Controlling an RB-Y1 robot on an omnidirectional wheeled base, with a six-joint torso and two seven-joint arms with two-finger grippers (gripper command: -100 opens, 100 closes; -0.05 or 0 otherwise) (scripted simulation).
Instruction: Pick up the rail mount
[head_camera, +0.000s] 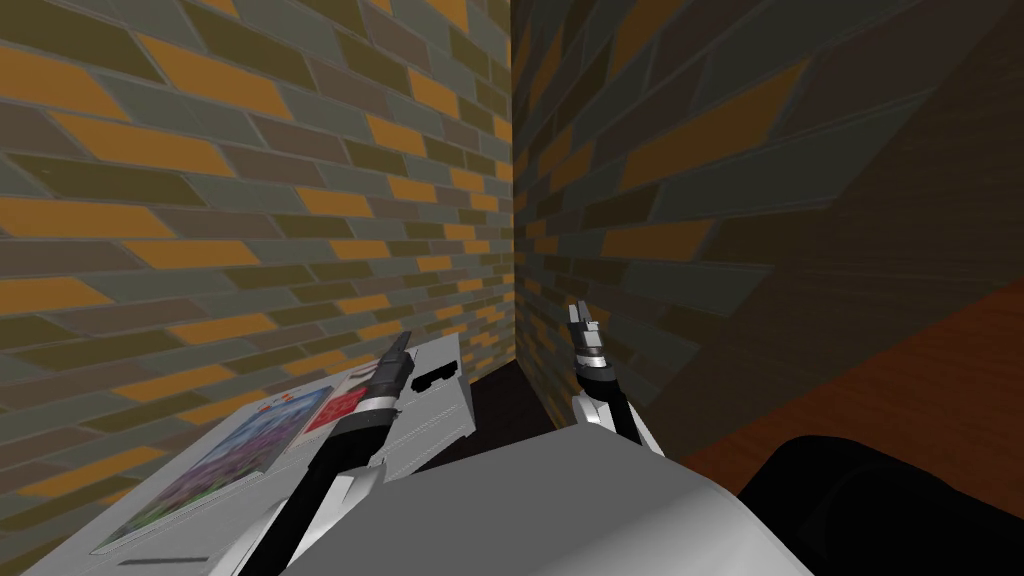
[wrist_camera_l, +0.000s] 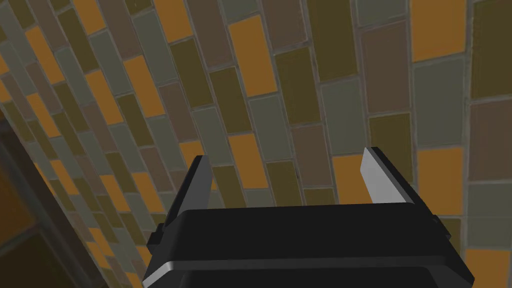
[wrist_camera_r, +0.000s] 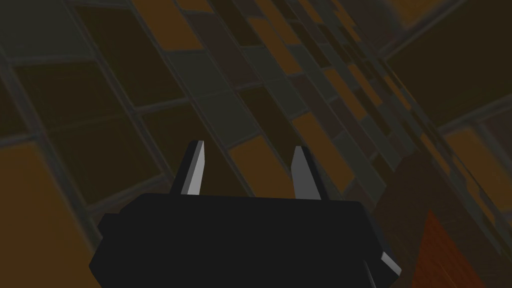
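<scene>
A small flat black piece, likely the rail mount, lies on a light grey top in the corner of two tiled walls. My left gripper hangs just left of that piece and a little above the top. In the left wrist view the left gripper is open, empty and faces the tiled wall. My right gripper is raised to the right of the grey top, close to the shadowed wall. In its own wrist view the right gripper stands open with nothing between its fingers.
A colourful printed sheet and a red card lie on the grey top beside my left forearm. Tiled walls meet in a corner right behind it. A reddish wood floor opens to the right.
</scene>
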